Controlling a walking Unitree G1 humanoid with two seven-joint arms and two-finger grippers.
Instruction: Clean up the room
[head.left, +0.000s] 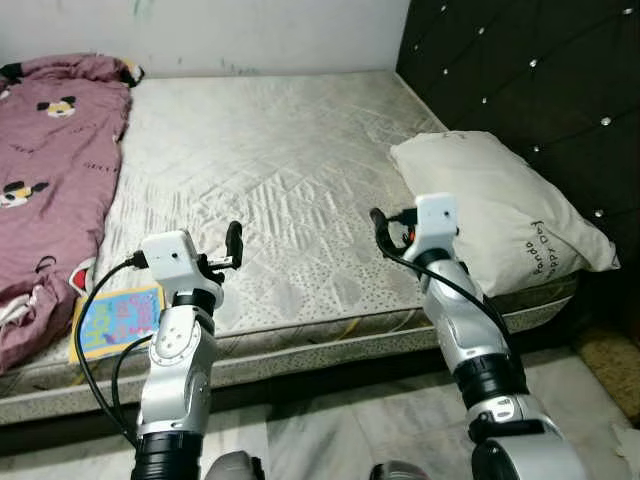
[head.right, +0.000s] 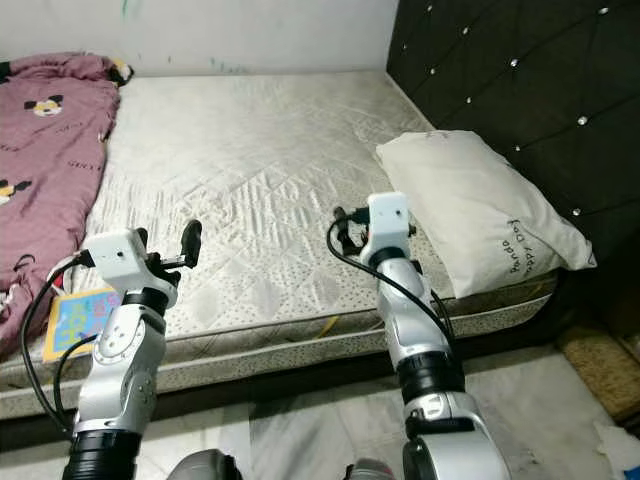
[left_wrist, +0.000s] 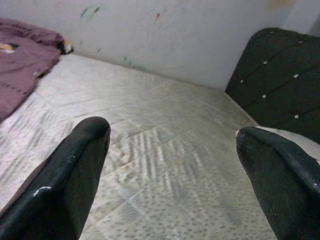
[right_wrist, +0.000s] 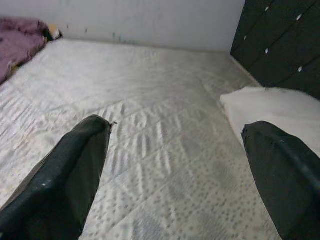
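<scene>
The robot stands at the long side of a bed whose quilted mattress (head.left: 270, 170) lies bare across its middle. Both arms are raised over the near edge of the mattress. The left gripper (head.left: 233, 246) hovers above the near edge toward the left, its two black fingers (left_wrist: 75, 170) spread wide with nothing between them, as the left wrist view shows. The right gripper (head.left: 380, 232) hovers above the near edge toward the right, its fingers (right_wrist: 70, 170) likewise wide apart and empty. A cream pillow (head.left: 500, 210) lies at the right end of the mattress against the dark tufted headboard (head.left: 540, 90), overhanging the near edge a little; it sits just beside the right gripper, to its right, outside the jaws and not touched by them. A crumpled maroon blanket (head.left: 50, 170) with cartoon prints covers the left end of the mattress, running from the far corner to the near edge, well apart from both grippers. A colourful children's book (head.left: 118, 318) lies flat at the near edge beside the blanket, just left of and below the left arm, outside the left jaws.
</scene>
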